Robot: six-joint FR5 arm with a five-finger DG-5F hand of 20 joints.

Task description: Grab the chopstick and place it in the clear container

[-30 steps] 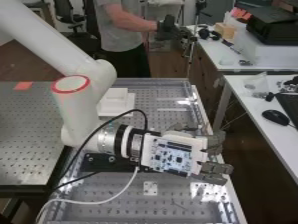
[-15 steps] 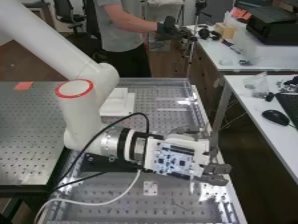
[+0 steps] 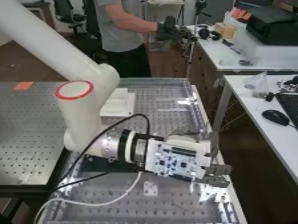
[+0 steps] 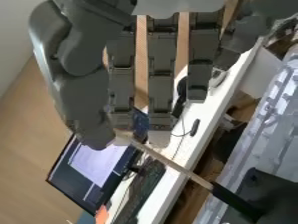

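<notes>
One slim chopstick (image 4: pixel 191 175), pale brown shaft, one end black

The robot's arm (image 3: pixel 40 37) is white and smooth, built of thick, rounded tubes. One round cap (image 3: pixel 74 89) carries a red ring. Toward the wrist come a silvery metal collar (image 3: pixel 112 144) and black and white bands. The hand (image 3: pixel 201 159) has a white housing with a white-and-blue circuit board (image 3: pixel 174 162). Its segmented fingers (image 4: pixel 160 90) are dark grey. A black cable (image 3: pixel 137 114) and a whitish one run along.
</notes>
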